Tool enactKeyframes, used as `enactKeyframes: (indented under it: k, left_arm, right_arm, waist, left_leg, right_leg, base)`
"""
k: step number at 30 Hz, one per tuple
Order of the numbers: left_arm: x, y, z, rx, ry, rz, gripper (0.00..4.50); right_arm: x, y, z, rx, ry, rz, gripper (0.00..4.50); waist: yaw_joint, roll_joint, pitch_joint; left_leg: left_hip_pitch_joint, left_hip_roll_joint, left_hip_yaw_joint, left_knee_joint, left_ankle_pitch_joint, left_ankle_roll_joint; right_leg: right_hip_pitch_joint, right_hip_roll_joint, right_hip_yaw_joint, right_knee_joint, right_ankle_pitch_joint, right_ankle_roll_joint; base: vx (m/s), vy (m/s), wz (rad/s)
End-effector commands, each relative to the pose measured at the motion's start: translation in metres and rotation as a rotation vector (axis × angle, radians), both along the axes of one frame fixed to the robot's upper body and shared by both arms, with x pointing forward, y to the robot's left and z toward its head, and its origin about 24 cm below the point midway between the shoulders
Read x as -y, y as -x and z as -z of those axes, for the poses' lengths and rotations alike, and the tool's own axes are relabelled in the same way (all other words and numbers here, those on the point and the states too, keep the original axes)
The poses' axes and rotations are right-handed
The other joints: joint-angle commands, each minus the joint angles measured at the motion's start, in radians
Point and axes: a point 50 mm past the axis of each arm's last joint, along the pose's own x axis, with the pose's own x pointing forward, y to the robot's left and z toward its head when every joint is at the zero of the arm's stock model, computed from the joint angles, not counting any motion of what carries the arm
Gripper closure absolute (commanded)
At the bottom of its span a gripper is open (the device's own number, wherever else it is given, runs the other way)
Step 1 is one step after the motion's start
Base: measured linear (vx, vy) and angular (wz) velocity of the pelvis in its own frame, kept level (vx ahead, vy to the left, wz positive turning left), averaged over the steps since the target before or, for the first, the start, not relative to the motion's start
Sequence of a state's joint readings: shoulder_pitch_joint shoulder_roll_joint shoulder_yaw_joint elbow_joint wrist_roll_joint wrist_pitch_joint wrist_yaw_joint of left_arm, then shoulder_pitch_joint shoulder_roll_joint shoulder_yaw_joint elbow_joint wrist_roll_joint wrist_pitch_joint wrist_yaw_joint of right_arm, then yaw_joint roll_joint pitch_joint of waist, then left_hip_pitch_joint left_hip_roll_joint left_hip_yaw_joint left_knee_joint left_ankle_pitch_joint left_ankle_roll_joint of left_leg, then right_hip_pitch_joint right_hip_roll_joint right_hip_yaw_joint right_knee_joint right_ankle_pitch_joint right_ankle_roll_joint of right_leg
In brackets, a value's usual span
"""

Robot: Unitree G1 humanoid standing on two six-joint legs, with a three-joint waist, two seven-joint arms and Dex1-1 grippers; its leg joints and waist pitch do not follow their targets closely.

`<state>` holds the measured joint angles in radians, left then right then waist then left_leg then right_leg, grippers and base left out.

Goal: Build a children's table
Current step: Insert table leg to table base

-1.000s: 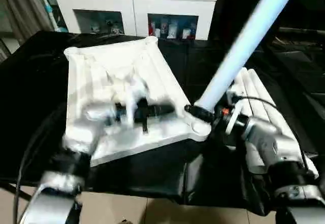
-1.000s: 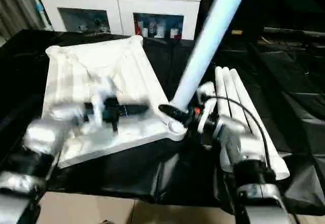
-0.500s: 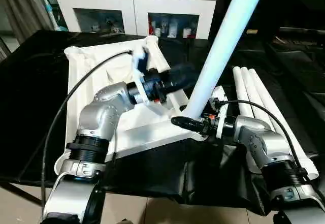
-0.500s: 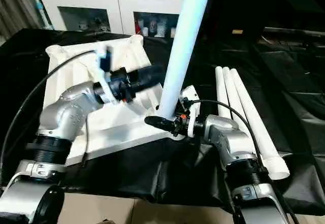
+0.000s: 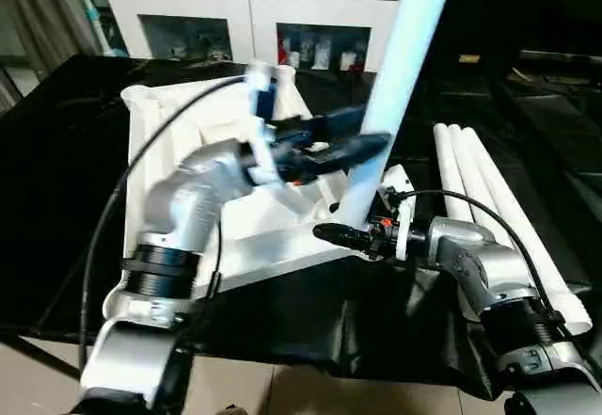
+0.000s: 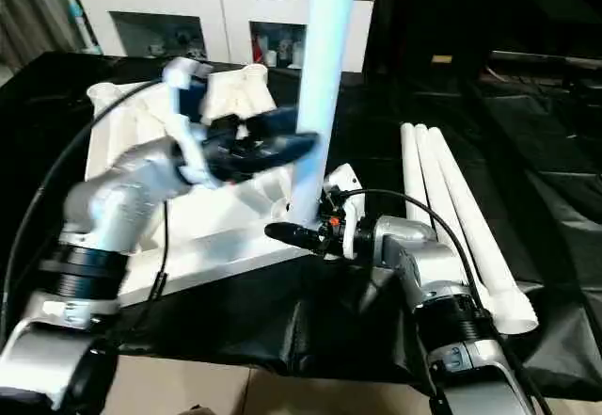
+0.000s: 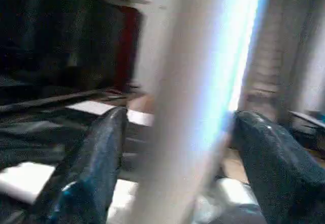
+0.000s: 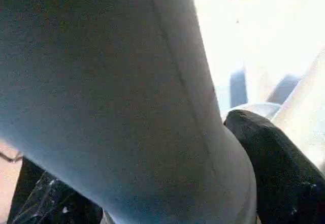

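The white tabletop (image 5: 174, 142) lies underside up on the black-covered table. One white table leg (image 5: 400, 57) is held almost upright over the tabletop's near right corner. My right gripper (image 5: 340, 229) is shut on the leg near its lower end, with one black finger (image 8: 274, 163) pressed against the tube. My left gripper (image 5: 374, 126) reaches in from the left a little higher up and is open. Its two fingers (image 7: 96, 163) stand on either side of the leg (image 7: 188, 107), without clamping it.
Three spare white legs (image 5: 499, 208) lie side by side on the black cloth to the right. A white cabinet with glass doors (image 5: 254, 1) stands behind the table. The table's front edge (image 5: 282, 359) runs just below my forearms.
My left arm has swung up from the tabletop to the leg and its fingers have spread apart around it. The leg has tilted closer to upright. The right gripper keeps its hold.
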<state>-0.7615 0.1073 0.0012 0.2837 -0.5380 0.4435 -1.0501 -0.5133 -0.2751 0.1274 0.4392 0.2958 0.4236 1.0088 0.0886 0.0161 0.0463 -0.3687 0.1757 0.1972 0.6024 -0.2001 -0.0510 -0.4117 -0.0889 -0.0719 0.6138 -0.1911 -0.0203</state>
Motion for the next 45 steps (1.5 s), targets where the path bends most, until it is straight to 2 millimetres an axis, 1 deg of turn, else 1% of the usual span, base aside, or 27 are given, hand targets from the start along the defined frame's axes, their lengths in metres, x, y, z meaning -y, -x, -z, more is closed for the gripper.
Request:
enactKeyframes:
  k: [1,3,5,6,7,8,10,11,13,14,16,19,20,22,23,26,28,29,30,31,32,33,34,35,37,40,45]
  left_arm:
    - [-0.002,-0.006,-0.008,0.019,-0.007,-0.05,1.11]
    - [-0.002,-0.007,-0.009,0.012,-0.011,-0.058,1.14]
    - [-0.002,-0.008,-0.01,0.012,-0.006,-0.054,1.47]
    - [-0.002,-0.008,-0.011,0.013,-0.005,-0.058,1.47]
    - [-0.003,-0.01,-0.01,0.007,-0.004,-0.065,1.62]
    - [-0.004,-0.011,-0.01,0.004,-0.006,-0.071,1.62]
    - [-0.004,-0.012,-0.01,-0.001,-0.011,-0.084,1.8]
    - [-0.005,-0.014,-0.009,-0.01,-0.021,-0.09,1.96]
    - [-0.006,-0.016,-0.008,-0.046,-0.029,-0.099,2.15]
    - [-0.006,-0.016,-0.008,-0.051,-0.029,-0.1,2.15]
    - [-0.007,-0.018,-0.009,-0.094,-0.008,-0.105,2.5]
    - [-0.007,-0.017,-0.012,-0.107,0.021,-0.089,2.64]
    - [-0.007,-0.018,-0.013,-0.105,0.012,-0.095,2.67]
    - [-0.008,-0.02,-0.014,-0.115,0.004,-0.111,2.68]
    - [-0.009,-0.021,-0.014,-0.122,0.004,-0.12,2.69]
    - [-0.01,-0.024,-0.015,-0.143,0.005,-0.145,2.7]
    - [-0.011,-0.026,-0.015,-0.16,-0.006,-0.162,2.71]
    - [-0.011,-0.026,-0.016,-0.161,-0.012,-0.164,2.71]
    - [-0.011,-0.027,-0.016,-0.168,-0.017,-0.17,2.71]
    - [-0.01,-0.027,-0.016,-0.173,-0.025,-0.175,2.71]
    - [-0.01,-0.028,-0.017,-0.171,-0.043,-0.172,2.71]
    - [-0.01,-0.028,-0.018,-0.172,-0.046,-0.172,2.71]
    - [-0.01,-0.028,-0.018,-0.173,-0.054,-0.173,2.71]
    - [-0.01,-0.029,-0.02,-0.17,-0.061,-0.172,2.71]
    - [-0.01,-0.03,-0.023,-0.178,-0.074,-0.18,2.74]
    - [-0.009,-0.031,-0.026,-0.197,-0.087,-0.183,2.74]
    - [-0.007,-0.034,-0.025,-0.223,-0.088,-0.21,2.75]
  right_arm:
    - [0.0,-0.003,-0.004,0.023,0.018,-0.004,1.42]
    - [0.0,-0.003,-0.004,0.023,0.018,-0.002,1.43]
    - [0.0,-0.005,-0.005,0.026,0.019,0.003,1.43]
    - [0.0,-0.005,-0.005,0.027,0.019,0.003,1.43]
    - [0.001,-0.006,-0.006,0.03,0.019,0.01,1.44]
    - [0.001,-0.007,-0.006,0.032,0.018,0.011,1.44]
    - [0.001,-0.007,-0.007,0.035,0.019,0.012,1.44]
    - [0.001,-0.008,-0.008,0.039,0.018,0.013,1.44]
    - [0.001,-0.008,-0.009,0.045,0.013,0.021,1.44]
    - [0.001,-0.009,-0.009,0.045,0.013,0.022,1.44]
    - [0.001,-0.008,-0.009,0.048,0.009,0.028,1.45]
    - [0.0,-0.008,-0.009,0.049,0.004,0.03,1.51]
    - [0.0,-0.008,-0.01,0.052,0.001,0.029,1.56]
    - [0.0,-0.009,-0.011,0.056,-0.001,0.029,1.6]
    - [0.001,-0.01,-0.012,0.06,-0.001,0.032,1.6]
    - [0.001,-0.011,-0.014,0.066,-0.002,0.036,1.6]
    - [0.0,-0.013,-0.016,0.082,-0.004,0.043,1.6]
    - [0.0,-0.015,-0.017,0.104,0.007,0.063,1.6]
    - [0.0,-0.016,-0.018,0.104,-0.007,0.076,1.25]
    - [0.0,-0.017,-0.021,0.104,-0.029,0.09,1.25]
    - [0.001,-0.019,-0.026,0.107,-0.069,0.106,0.9]
    - [0.001,-0.019,-0.028,0.106,-0.079,0.106,0.88]
    - [0.002,-0.019,-0.031,0.105,-0.102,0.105,0.88]
    - [0.004,-0.018,-0.035,0.1,-0.107,0.084,0.69]
    - [0.007,-0.019,-0.041,0.104,-0.095,0.067,0.47]
    - [0.008,-0.022,-0.051,0.088,-0.081,0.034,0.44]
    - [0.005,-0.024,-0.064,0.07,-0.086,-0.024,0.44]
  waist:
    - [0.001,-0.014,-0.07]
    - [0.001,-0.014,-0.07]
    - [0.0,-0.014,-0.071]
    - [0.0,-0.014,-0.071]
    - [0.001,-0.01,-0.071]
    - [0.001,-0.011,-0.071]
    - [0.001,-0.006,-0.07]
    - [0.001,-0.007,-0.071]
    - [0.001,-0.001,-0.071]
    - [0.0,-0.004,-0.072]
    - [0.001,0.0,-0.073]
    - [-0.001,-0.003,-0.073]
    - [-0.001,-0.005,-0.073]
    - [0.0,-0.003,-0.073]
    - [0.001,0.001,-0.073]
    - [-0.001,0.0,-0.073]
    - [0.0,0.01,-0.074]
    - [-0.001,0.01,-0.073]
    - [-0.001,0.007,-0.073]
    - [-0.002,0.006,-0.074]
    - [-0.001,0.009,-0.074]
    - [0.0,0.008,-0.075]
    - [0.0,0.001,-0.073]
    - [0.001,-0.013,-0.073]
    - [0.006,-0.003,-0.073]
    - [0.005,-0.002,-0.073]
    - [0.007,-0.004,-0.073]
  left_leg:
    - [0.004,0.05,-0.02,-0.056,-0.036,0.122]
    - [0.003,0.05,-0.02,-0.056,-0.027,0.123]
    - [0.003,0.05,-0.02,-0.054,-0.022,0.128]
    - [0.003,0.05,-0.02,-0.054,-0.021,0.131]
    - [0.003,0.05,-0.02,-0.053,-0.018,0.134]
    - [0.004,0.05,-0.019,-0.053,-0.024,0.133]
    - [0.004,0.051,-0.02,-0.054,-0.032,0.128]
    - [0.004,0.051,-0.02,-0.054,-0.035,0.126]
    - [0.006,0.051,-0.021,-0.054,-0.041,0.12]
    - [0.006,0.051,-0.021,-0.053,-0.041,0.119]
    - [0.006,0.05,-0.022,-0.053,-0.033,0.119]
    - [0.002,0.049,-0.022,-0.052,-0.031,0.125]
    - [0.004,0.05,-0.021,-0.052,-0.03,0.128]
    - [0.005,0.05,-0.021,-0.052,-0.031,0.129]
    - [0.006,0.051,-0.022,-0.052,-0.035,0.127]
    - [0.006,0.051,-0.022,-0.052,-0.043,0.121]
    - [0.007,0.05,-0.023,-0.051,-0.041,0.119]
    - [0.006,0.05,-0.023,-0.051,-0.043,0.117]
    - [0.006,0.049,-0.023,-0.051,-0.044,0.117]
    - [0.005,0.048,-0.023,-0.051,-0.043,0.117]
    - [0.006,0.049,-0.023,-0.051,-0.042,0.118]
    - [0.007,0.048,-0.023,-0.05,-0.041,0.119]
    - [0.006,0.048,-0.023,-0.051,-0.034,0.124]
    - [0.004,0.048,-0.021,-0.051,-0.026,0.131]
    - [0.004,0.048,-0.022,-0.049,-0.015,0.137]
    - [0.003,0.047,-0.022,-0.047,-0.009,0.142]
    - [0.003,0.046,-0.021,-0.046,-0.008,0.14]
  right_leg:
    - [0.071,-0.06,0.046,-0.054,-0.018,-0.261]
    - [0.071,-0.058,0.045,-0.051,-0.013,-0.263]
    - [0.071,-0.058,0.045,-0.049,0.002,-0.27]
    - [0.07,-0.058,0.045,-0.049,0.004,-0.271]
    - [0.069,-0.058,0.044,-0.05,0.008,-0.275]
    - [0.069,-0.057,0.044,-0.05,0.001,-0.277]
    - [0.069,-0.057,0.044,-0.051,-0.007,-0.278]
    - [0.07,-0.057,0.044,-0.051,-0.007,-0.277]
    - [0.069,-0.057,0.043,-0.049,-0.001,-0.277]
    - [0.069,-0.056,0.043,-0.049,0.007,-0.279]
    - [0.07,-0.057,0.043,-0.047,0.028,-0.288]
    - [0.074,-0.058,0.042,-0.046,0.043,-0.293]
    - [0.072,-0.056,0.042,-0.047,0.04,-0.293]
    - [0.071,-0.057,0.043,-0.047,0.036,-0.294]
    - [0.07,-0.056,0.042,-0.047,0.029,-0.294]
    - [0.071,-0.057,0.042,-0.047,0.028,-0.297]
    - [0.07,-0.056,0.042,-0.046,0.04,-0.297]
    - [0.071,-0.057,0.042,-0.046,0.046,-0.299]
    - [0.071,-0.056,0.042,-0.048,0.048,-0.299]
    - [0.073,-0.057,0.042,-0.046,0.052,-0.302]
    - [0.073,-0.057,0.042,-0.046,0.052,-0.302]
    - [0.072,-0.056,0.042,-0.045,0.053,-0.302]
    - [0.073,-0.056,0.042,-0.044,0.053,-0.303]
    - [0.074,-0.056,0.042,-0.046,0.051,-0.302]
    - [0.073,-0.057,0.042,-0.042,0.047,-0.298]
    - [0.072,-0.056,0.041,-0.043,0.043,-0.3]
    - [0.073,-0.056,0.042,-0.043,0.039,-0.297]
  base:
    - [0.0,0.0,0.0]
    - [0.0,0.0,0.0]
    - [0.0,0.0,0.0]
    - [0.0,0.0,0.0]
    - [0.0,0.0,0.0]
    - [0.0,0.0,0.0]
    - [0.0,0.0,0.0]
    - [0.0,0.0,0.0]
    - [0.0,0.0,0.0]
    - [0.0,0.0,0.0]
    - [0.0,0.0,0.0]
    - [0.0,0.0,0.0]
    - [0.0,0.0,0.0]
    - [0.0,0.0,0.0]
    - [0.0,0.0,0.0]
    - [0.0,0.0,0.0]
    - [0.0,0.0,0.0]
    - [0.0,0.0,0.0]
    - [0.0,0.0,0.0]
    - [0.0,0.0,0.0]
    - [0.0,0.0,0.0]
    - [0.0,0.0,0.0]
    - [0.0,0.0,0.0]
    - [0.0,0.0,0.0]
    - [0.0,0.0,0.0]
    - [0.0,0.0,0.0]
    - [0.0,0.0,0.0]
